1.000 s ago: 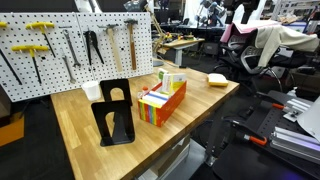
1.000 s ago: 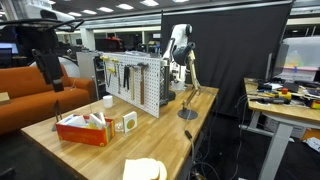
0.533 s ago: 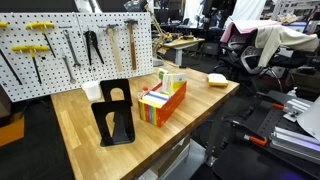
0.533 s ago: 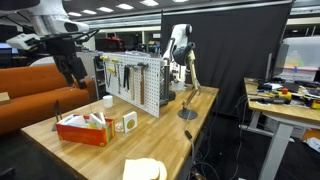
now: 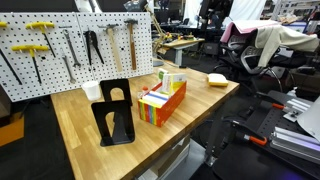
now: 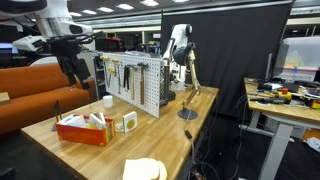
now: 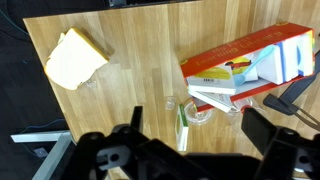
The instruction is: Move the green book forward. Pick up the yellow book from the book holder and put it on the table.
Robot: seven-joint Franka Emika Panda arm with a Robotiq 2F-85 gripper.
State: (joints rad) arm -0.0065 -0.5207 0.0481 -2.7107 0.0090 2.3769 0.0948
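Observation:
The green book (image 7: 183, 126) stands on the table (image 7: 130, 50), seen edge-on from above beside the book holder (image 7: 250, 62); in an exterior view the green book (image 6: 128, 122) shows next to the orange holder (image 6: 84, 129). The holder (image 5: 163, 101) has a striped end and holds small books. I cannot make out the yellow book among them. My gripper (image 7: 195, 135) hangs open high above the green book, with nothing between its fingers (image 7: 265, 125). In an exterior view the gripper (image 6: 68, 72) is well above the holder.
A pale yellow flat thing (image 7: 75, 58) lies on the table near its far end (image 5: 217, 79). A black bookend stand (image 5: 116, 112) stands by the holder. A pegboard with tools (image 5: 70, 45) backs the table. A white cup (image 6: 108, 100) and a clear round thing (image 7: 200, 110) are nearby.
The arm has swung in over the table above the holder, mostly in the first half second. The gripper stayed open. Nothing on the table moved.

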